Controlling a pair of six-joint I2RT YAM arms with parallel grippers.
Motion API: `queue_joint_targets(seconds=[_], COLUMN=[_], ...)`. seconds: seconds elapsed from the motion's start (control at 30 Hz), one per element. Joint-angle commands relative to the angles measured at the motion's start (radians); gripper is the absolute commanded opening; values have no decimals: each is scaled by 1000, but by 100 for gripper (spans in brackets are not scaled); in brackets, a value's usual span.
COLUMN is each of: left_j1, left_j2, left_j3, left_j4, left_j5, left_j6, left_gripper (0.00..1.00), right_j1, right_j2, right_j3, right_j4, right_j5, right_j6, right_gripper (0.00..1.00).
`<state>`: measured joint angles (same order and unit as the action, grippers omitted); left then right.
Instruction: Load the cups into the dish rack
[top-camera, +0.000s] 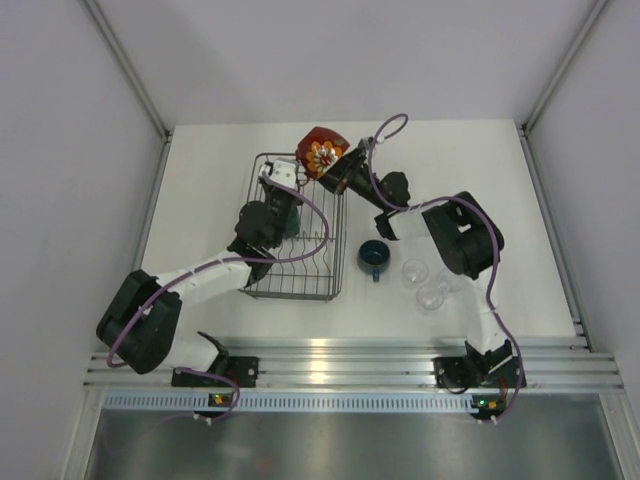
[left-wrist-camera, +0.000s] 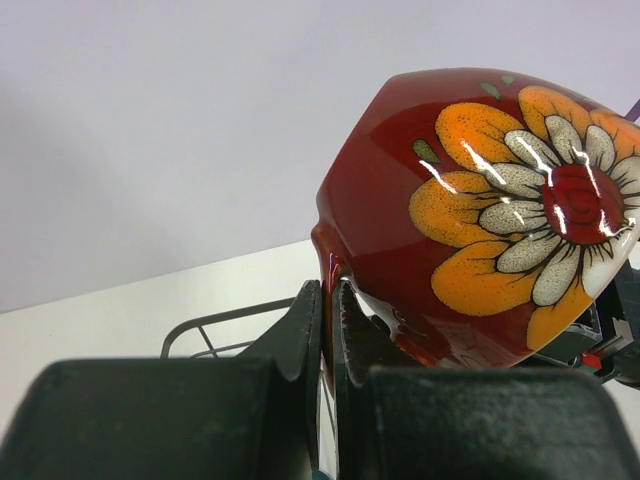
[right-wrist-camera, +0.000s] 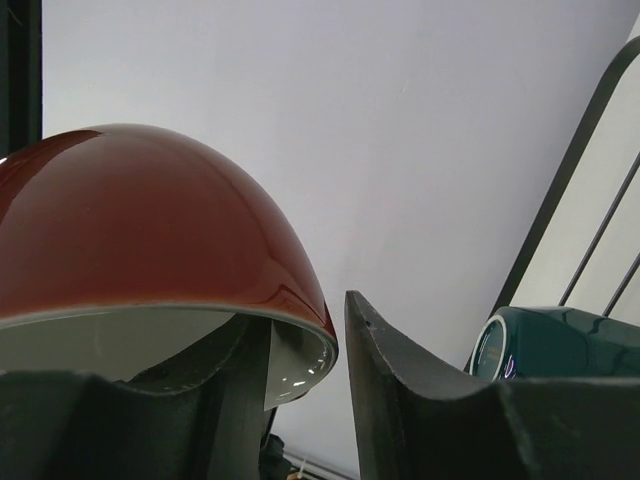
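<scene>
So here's what we've got. The left end effector (left-wrist-camera: 328, 302) has its fingers pressed nearly together, pinching a thin red edge of the red cup (left-wrist-camera: 400, 200). We can't tell whether that edge is rim or handle. The right end effector (right-wrist-camera: 305, 340) is spread. One finger sits inside the cup's mouth and the other is just outside the rim with a sliver of gap, so it straddles the wall without clamping it.

The cup hangs in the air between the two, tipped on its side over the far right corner of the rack (top-camera: 296, 296). It's glossy ceramic with a rounded body, deep red with a big orange-and-white flower, and pale inside.

Moving outward, the rack is dark thin wire, rectangular, and the left arm lies across it and covers a good part of it. A teal mug (right-wrist-camera: 560, 345) is already in there, shiny and dark green-blue, right beside the wires in the right wrist view.

To the right of the rack a small blue cup (top-camera: 373, 256) sits upright on the white desk (top-camera: 470, 170). Just beyond it are three clear glasses (top-camera: 414, 270) in a tight cluster, partly tucked under the right arm's elbow.
</scene>
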<state>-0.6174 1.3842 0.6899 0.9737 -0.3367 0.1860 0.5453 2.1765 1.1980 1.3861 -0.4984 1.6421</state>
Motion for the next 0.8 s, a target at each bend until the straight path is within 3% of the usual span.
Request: queue_joint_targets(seconds=[0.0, 0.77], left_j1=[1, 36], left_j2=[-97, -5], left_j3=[40, 91], left_j4=[296, 319], left_j5=[31, 10], left_j6=[-3, 59], left_gripper=[0, 0], right_j1=[15, -24], right_j2=[25, -79], right_j3=[-9, -155], right_j4=[326, 327], right_j5=[-65, -69], right_j6=[-50, -107], right_gripper=[35, 36])
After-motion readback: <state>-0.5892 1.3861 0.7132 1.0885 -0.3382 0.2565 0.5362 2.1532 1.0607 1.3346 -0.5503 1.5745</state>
